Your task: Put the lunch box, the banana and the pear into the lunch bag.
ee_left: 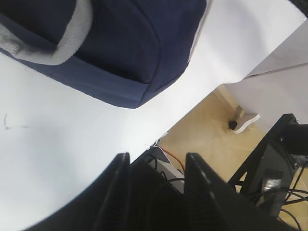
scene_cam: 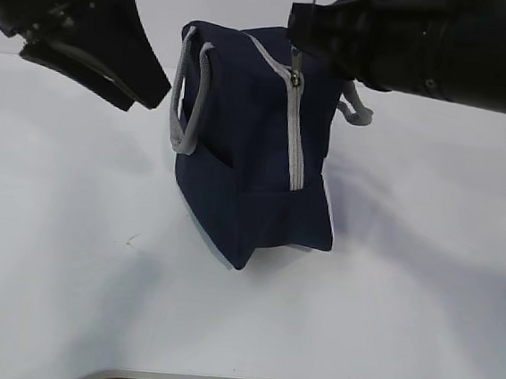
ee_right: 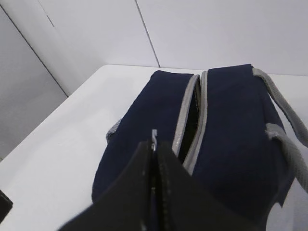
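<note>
- The white table [scene_cam: 68,252] is the biggest thing I see, and it carries only 1 of the 4 task items; the lunch box, the banana and the pear show in none of my 3 views.
- The boxy navy-blue fabric lunch bag [scene_cam: 245,180] stands near the table's middle, its long axis running away from the exterior camera, a grey webbing handle [scene_cam: 188,103] hanging on its left flank and another just showing behind the right.
- The grey zipper [scene_cam: 296,131] runs along the top and down the near end. In the exterior view it looks mostly shut; the right wrist view shows the tapes [ee_right: 190,120] parted into a dark slit along the top, so I judge the bag partly unzipped.
- The right gripper [ee_right: 155,159] sits over the near end of the bag, directly above the zipper line. Its jaws are pressed together and a thin pale sliver stands out between them, which I take for the metal pull, though I cannot be sure.
- The left gripper [ee_left: 156,192] hangs off the bag's left side, well apart from the fabric, jaws partway open with nothing between them. Its view shows the bag's lower corner and the table edge, nothing of the zipper.
- My judgement: the coming move turns on the zipper's line. The right arm is the nearer one, and must travel along the bag's long axis to widen the mouth.
</note>
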